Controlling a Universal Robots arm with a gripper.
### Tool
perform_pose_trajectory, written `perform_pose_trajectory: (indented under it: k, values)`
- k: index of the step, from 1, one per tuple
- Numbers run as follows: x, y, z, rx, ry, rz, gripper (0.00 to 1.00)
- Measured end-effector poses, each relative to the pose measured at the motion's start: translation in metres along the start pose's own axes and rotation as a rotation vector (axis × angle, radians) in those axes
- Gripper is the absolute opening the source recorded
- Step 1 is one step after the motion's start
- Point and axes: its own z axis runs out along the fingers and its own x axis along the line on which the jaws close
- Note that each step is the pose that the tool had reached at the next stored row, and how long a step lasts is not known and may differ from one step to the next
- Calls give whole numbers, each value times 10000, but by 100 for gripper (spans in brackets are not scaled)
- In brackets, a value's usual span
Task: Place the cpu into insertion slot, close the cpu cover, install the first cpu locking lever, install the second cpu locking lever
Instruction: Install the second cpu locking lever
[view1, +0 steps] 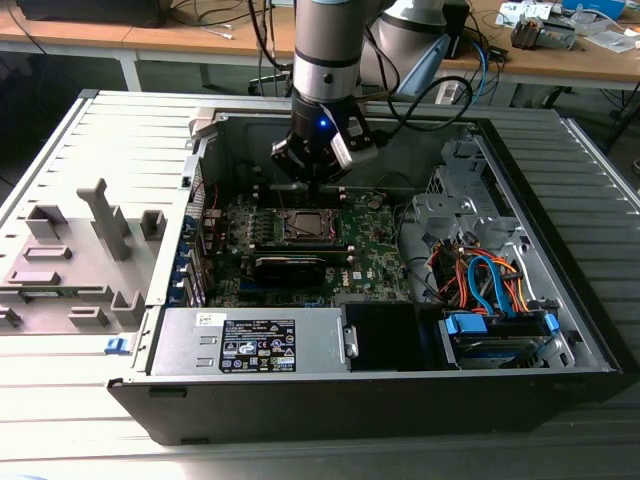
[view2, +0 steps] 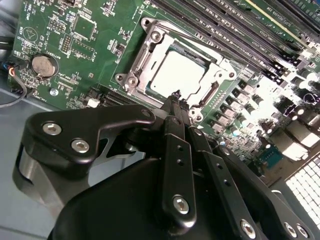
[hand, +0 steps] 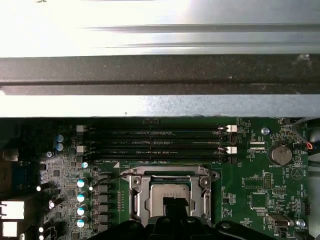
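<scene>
Wooden desks line the back of the room behind the open computer case (view1: 560, 330), which lies on a grey ribbed table (view1: 60, 150); I have the gripper (view2: 176, 98) down over the green motherboard (view2: 75, 45), fingertips pinched together on nothing, just above the socket's edge. Seated in the insertion slot (view2: 150, 45) I see the cpu (view2: 177, 75), the cpu cover (view2: 210, 97) framing it; 4 memory slots (hand: 155, 140) run alongside.
</scene>
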Motion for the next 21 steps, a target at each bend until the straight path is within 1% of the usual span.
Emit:
perform_pose_trajectory:
  k: [6, 11, 16, 19, 21]
  values:
    - [1, 0, -47, -2, 0, 0, 11]
    - [6, -8, -49, 1, 1, -2, 11]
    - [22, -43, -47, 0, 0, 0, 11]
    - [38, -43, -47, -1, 0, 0, 11]
    - [64, -43, -46, -1, 0, 0, 11]
